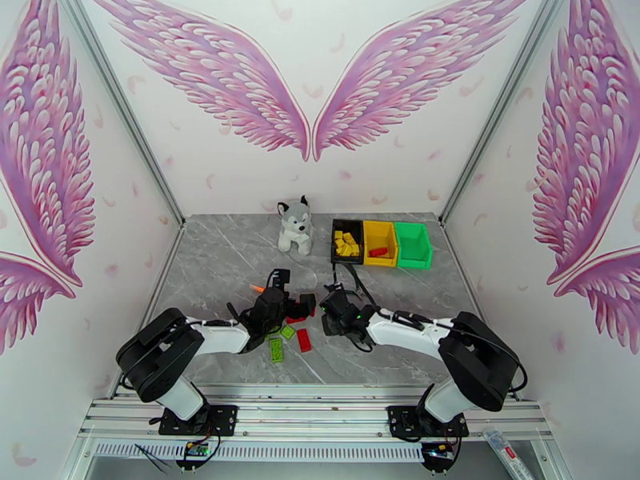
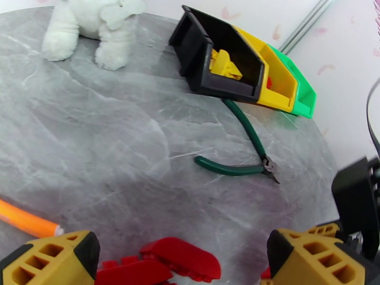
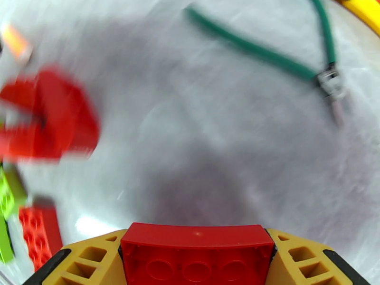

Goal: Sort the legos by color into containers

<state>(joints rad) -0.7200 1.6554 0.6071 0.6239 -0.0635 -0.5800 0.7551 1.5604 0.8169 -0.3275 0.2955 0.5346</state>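
nearest the arm bases, a few loose legos [image 1: 276, 350], lime green and red, lie on the grey table [image 1: 224, 258] between the two arms. just beyond them the left gripper [image 2: 183, 250] hangs low with its fingers spread wide, and red bricks [image 2: 180, 264] lie on the table between them. to its right, the right gripper [image 3: 194, 264] is clamped on a red brick [image 3: 197, 245] held across its fingertips. farther on lie green-handled pliers [image 2: 237, 153], with an orange stick [image 2: 26, 222] off to the left. at the far edge sit the containers [image 1: 382, 243], black, yellow and green from left to right. yellow bricks [image 1: 346, 243] are in the black one and a red piece [image 1: 378, 252] is in the yellow one. a plush husky [image 1: 294, 226] sits to their left.
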